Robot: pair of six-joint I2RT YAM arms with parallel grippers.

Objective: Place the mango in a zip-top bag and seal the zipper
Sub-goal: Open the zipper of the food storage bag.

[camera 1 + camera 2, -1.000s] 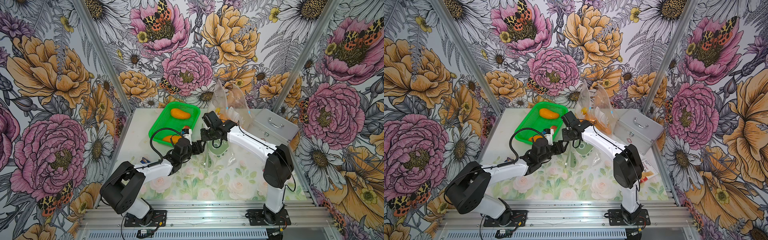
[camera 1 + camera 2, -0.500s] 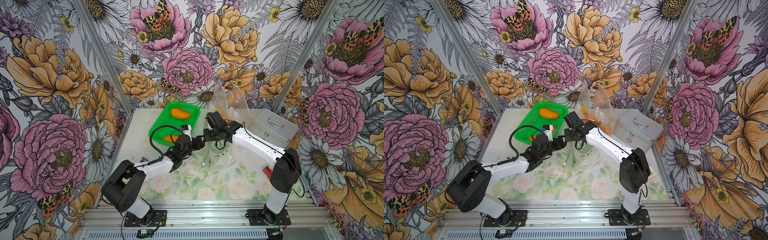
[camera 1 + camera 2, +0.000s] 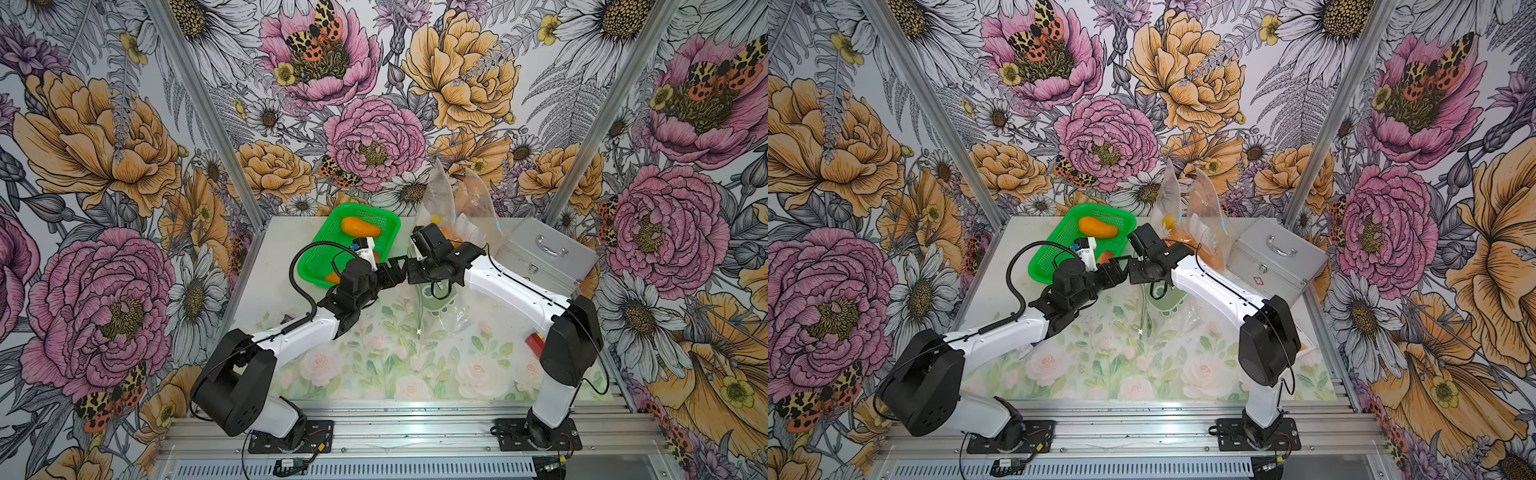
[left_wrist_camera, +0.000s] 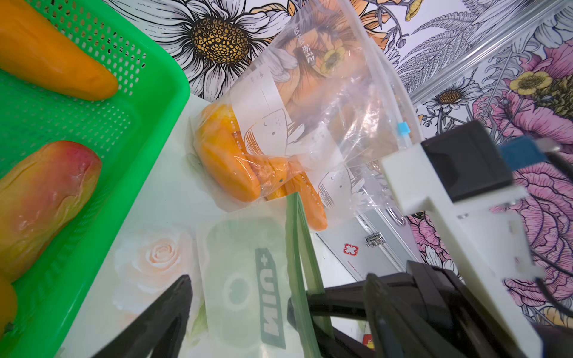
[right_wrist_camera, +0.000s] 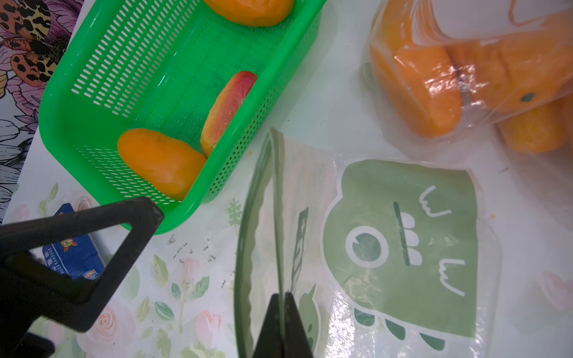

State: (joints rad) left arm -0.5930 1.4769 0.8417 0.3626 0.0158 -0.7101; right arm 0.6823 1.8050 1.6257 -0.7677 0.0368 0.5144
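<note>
Right gripper (image 5: 283, 310) pinched shut on one lip of the zip-top bag (image 5: 400, 248), mouth propped open. Left gripper (image 4: 277, 280) spread wide, empty, beside the green basket (image 5: 102, 77) holding the red-blushed mango (image 5: 229, 108). I'd grasp it across its narrow width, clearing the basket wall

The left gripper (image 3: 397, 272) is held spread wide and the right gripper (image 3: 414, 267) clamped closed, tips brought almost together, both pointed inward.

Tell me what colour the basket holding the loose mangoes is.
Bright green; the basket shows best in the right wrist view.
</note>
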